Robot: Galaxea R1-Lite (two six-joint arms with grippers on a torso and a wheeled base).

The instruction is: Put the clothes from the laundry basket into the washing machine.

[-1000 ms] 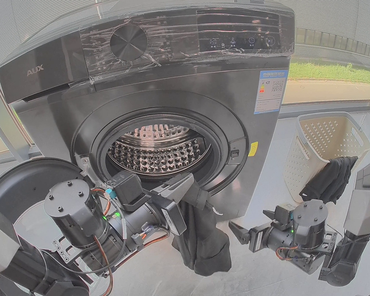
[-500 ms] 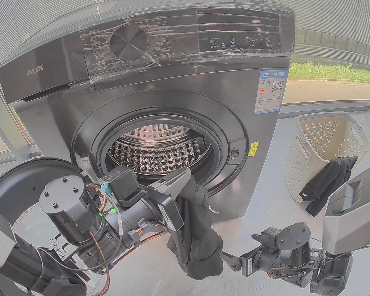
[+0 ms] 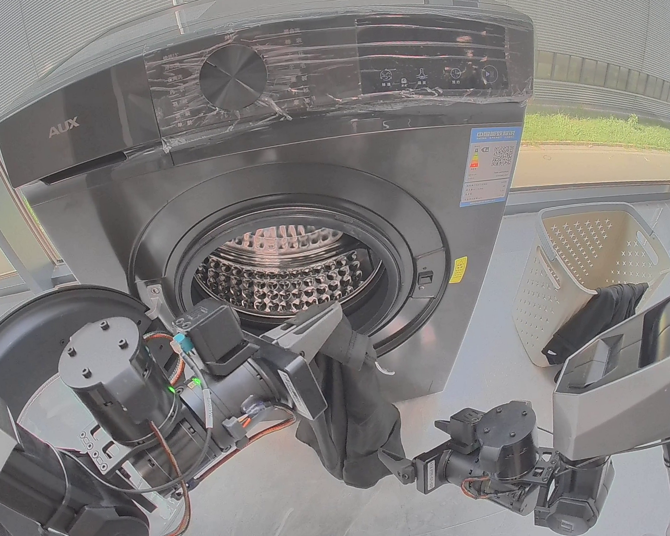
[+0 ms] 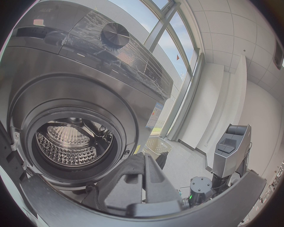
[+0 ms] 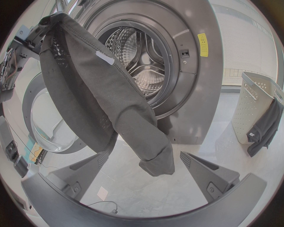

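left gripper (image 3: 332, 328): clamped on the top edge of the dark garment (image 3: 359, 424), fingers together with cloth bunched between them. Sits just in front of the lower lip of the washing machine (image 3: 277, 168) opening, outside the drum (image 3: 288, 274).
dark garment: hangs straight down from the left gripper, in front of the machine's lower front panel. Lower end is folded over on itself and clear of the floor (image 3: 298, 514). None of it is inside the drum. In the right wrist view it shows as a long drape (image 5: 97, 97) with a small white tag near the top.
right gripper (image 3: 394, 466): low, close to the floor, pointing at the bottom end of the dark garment. Fingers spread wide apart, nothing held. In its wrist view the garment's low end hangs in line with the gap between the fingers (image 5: 143, 156); contact can't be told.
washing machine: door (image 3: 42, 335) swung fully open to the robot's left, steel drum bare as far as can be seen.
laundry basket (image 3: 594, 245): stands on the floor to the right of the machine, well apart from both grippers.
second garment (image 3: 593, 321): dark, draped over the laundry basket's near rim, hanging down its outside.
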